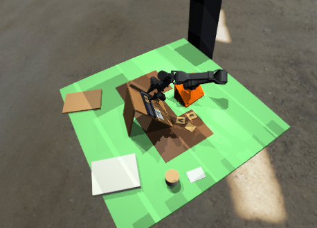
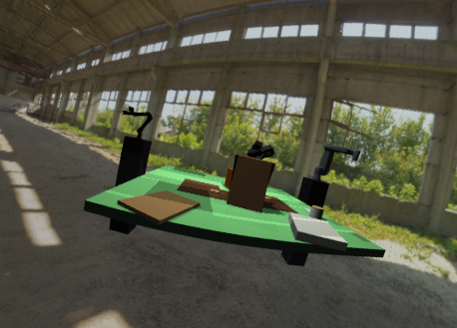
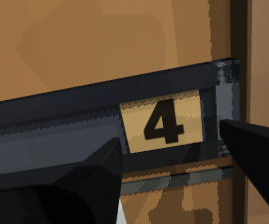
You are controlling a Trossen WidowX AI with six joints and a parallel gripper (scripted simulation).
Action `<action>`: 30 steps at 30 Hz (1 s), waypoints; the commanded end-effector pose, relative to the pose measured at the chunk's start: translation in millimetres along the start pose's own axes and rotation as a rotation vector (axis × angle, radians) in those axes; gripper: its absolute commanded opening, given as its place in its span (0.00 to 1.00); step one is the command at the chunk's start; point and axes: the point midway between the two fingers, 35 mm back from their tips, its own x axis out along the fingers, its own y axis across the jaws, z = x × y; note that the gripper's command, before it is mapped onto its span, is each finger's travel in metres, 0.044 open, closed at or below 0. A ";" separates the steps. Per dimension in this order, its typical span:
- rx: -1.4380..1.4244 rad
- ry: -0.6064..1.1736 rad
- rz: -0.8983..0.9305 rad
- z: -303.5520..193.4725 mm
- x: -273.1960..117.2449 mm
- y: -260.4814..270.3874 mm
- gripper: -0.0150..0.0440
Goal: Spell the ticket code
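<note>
Gripper (image 1: 155,90) (image 3: 169,135): fingers apart, unloaded | Tile "4" (image 1: 147,99) (image 3: 164,123): seated in dark rail (image 1: 151,107) (image 3: 60,116), near its end | Loose tiles: three, on brown mat (image 1: 167,150)

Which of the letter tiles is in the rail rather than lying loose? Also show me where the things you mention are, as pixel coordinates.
The "4" tile (image 1: 147,99) (image 3: 161,122); the other three lie on the brown mat (image 1: 169,152).

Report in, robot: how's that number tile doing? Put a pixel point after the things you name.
Gripper (image 1: 156,92) (image 3: 169,135) open around the "4" tile (image 3: 189,125), not gripping. Tile in letter rail (image 3: 50,122). Three tiles outside.
</note>
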 end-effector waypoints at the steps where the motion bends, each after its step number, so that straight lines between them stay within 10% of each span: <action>1: -0.005 0.000 0.003 0.1 -3.3 0.2 0.75; 25: -0.005 0.001 0.002 0.4 -20.8 1.2 0.75; 30: 0.001 0.001 -0.002 -0.3 -18.8 -0.2 0.53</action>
